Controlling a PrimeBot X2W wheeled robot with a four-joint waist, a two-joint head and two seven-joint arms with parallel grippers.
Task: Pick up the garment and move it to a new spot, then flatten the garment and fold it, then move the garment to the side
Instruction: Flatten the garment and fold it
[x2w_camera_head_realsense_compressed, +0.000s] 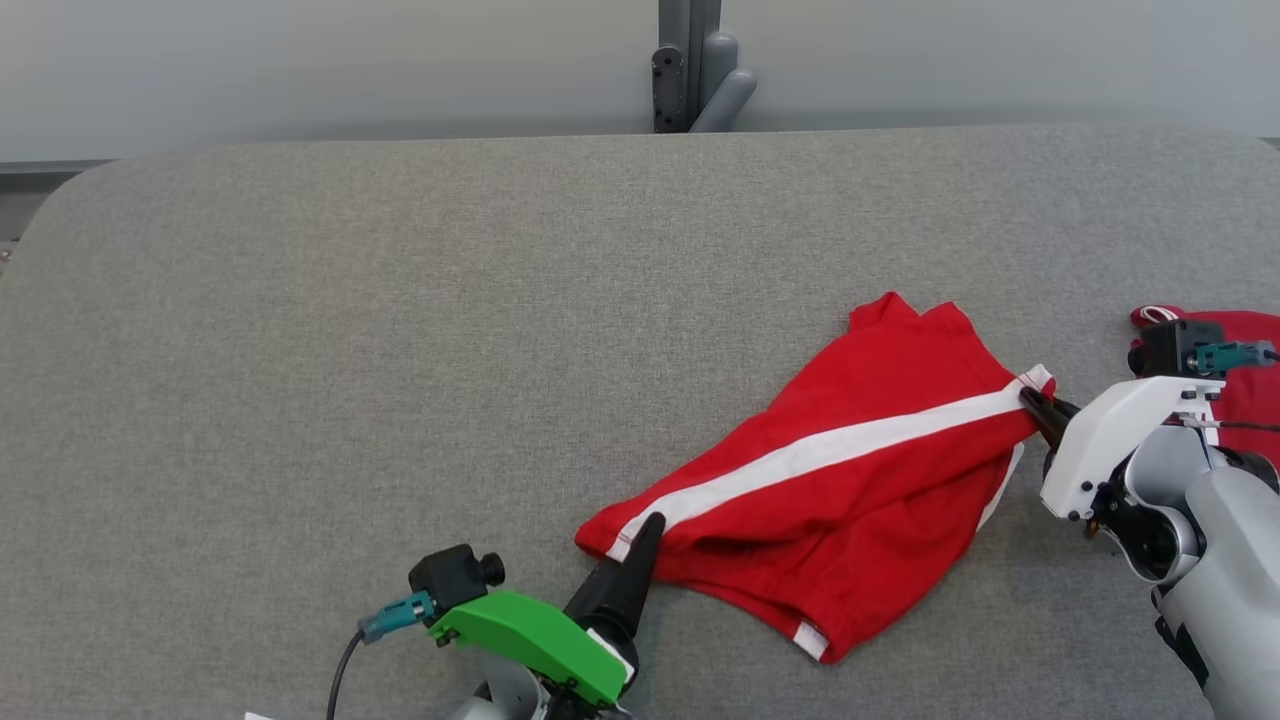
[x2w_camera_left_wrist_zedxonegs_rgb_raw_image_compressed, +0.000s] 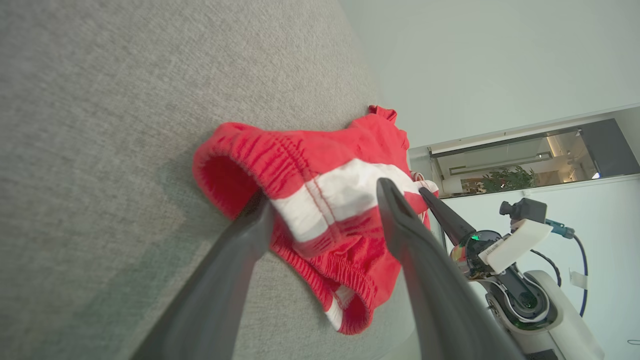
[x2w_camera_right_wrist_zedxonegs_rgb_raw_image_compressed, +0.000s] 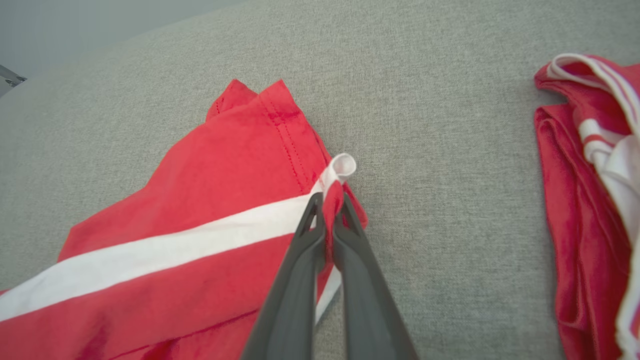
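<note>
Between the pressed-together fingertips of the right claw sits a pinch of the garment, red shorts with a white side stripe. The hold is on the leg-hem corner, right where the stripe ends and curls into a small loop just beyond the tips. Out from that pinch the cloth runs thin and mostly flat across the grey desk toward the left claw. That claw's fingers stand spread, with the gathered waistband between them at the stripe; nothing is clamped there yet. The fabric looks light, limp and a little slick, so I judge it will sag and crease wherever it is not held, and may slide out of a shallow pinch. The stitched hem and the elastic waistband are the thicker, firmer places to take hold. On the other side of the right claw, well apart from it, a second red garment lies folded.
</note>
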